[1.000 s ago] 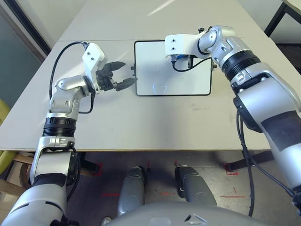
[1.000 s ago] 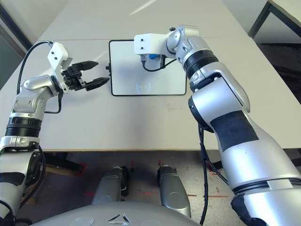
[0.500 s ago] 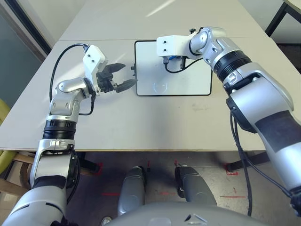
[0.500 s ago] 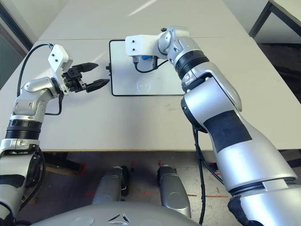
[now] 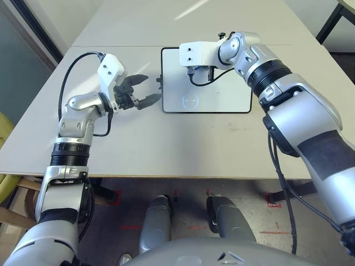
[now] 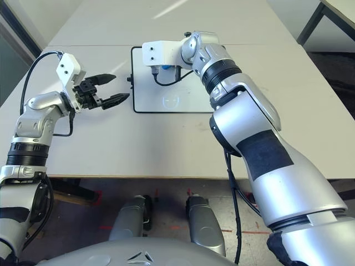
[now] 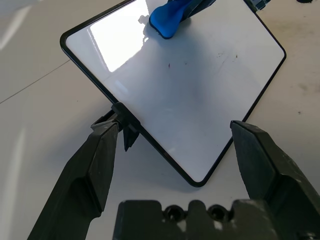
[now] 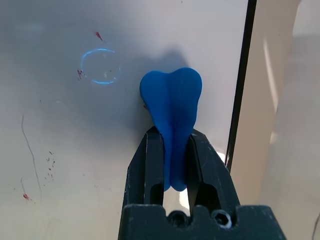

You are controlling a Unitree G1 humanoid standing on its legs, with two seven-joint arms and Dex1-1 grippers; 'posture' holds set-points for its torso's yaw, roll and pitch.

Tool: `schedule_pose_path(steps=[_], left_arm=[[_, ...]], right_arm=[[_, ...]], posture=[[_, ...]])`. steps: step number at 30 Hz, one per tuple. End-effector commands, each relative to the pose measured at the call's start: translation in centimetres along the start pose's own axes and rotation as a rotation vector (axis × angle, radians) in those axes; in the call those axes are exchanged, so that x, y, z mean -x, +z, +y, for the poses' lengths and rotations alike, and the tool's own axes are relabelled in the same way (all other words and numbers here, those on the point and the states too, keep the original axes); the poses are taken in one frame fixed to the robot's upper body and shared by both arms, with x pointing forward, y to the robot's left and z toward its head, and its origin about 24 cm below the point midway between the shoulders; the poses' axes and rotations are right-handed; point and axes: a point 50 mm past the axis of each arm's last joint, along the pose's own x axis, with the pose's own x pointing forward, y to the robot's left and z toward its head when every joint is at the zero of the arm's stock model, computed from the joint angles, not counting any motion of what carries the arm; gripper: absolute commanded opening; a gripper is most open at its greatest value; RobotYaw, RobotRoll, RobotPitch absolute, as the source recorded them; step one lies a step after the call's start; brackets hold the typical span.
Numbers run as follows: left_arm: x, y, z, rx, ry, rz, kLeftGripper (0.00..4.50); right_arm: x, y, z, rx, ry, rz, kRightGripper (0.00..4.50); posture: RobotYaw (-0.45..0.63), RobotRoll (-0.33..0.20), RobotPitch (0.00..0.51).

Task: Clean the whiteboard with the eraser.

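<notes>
Since a second ago, our right jaws (image 8: 172,137) are moving across the board (image 5: 222,97) towards its left edge. They are gripping the eraser (image 8: 170,92) closely at its pinched middle, over the board's far half. For good wiping, we are wanting its face flat, with light, even, overlapping strokes through the red specks. It is looking smooth, blue and bone-shaped. Our left jaws (image 7: 176,127) are standing wide apart, holding nothing, by the board's left edge.

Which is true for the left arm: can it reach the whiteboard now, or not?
Probably yes: the open left gripper is right beside the near short side of the whiteboard, with nothing between. The right gripper, holding the eraser, might get in its way.
</notes>
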Motion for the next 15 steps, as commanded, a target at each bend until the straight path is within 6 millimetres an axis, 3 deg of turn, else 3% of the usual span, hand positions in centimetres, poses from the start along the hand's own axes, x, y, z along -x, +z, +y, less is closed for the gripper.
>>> schedule_pose_path(steps=[1, 15], left_arm=[[0.1, -0.2, -0.1, 0.011, 0.001, -0.005, 4.50], [-0.2, 0.0, 0.0, 0.009, -0.012, -0.003, 4.50]], right_arm=[[0.3, -1.1, -0.3, 0.032, -0.015, 0.052, 0.42], [0.4, -4.5, 0.5, 0.065, 0.015, 0.165, 0.42]], posture=[[-0.05, 0.000, 0.093], [-0.06, 0.000, 0.099]])
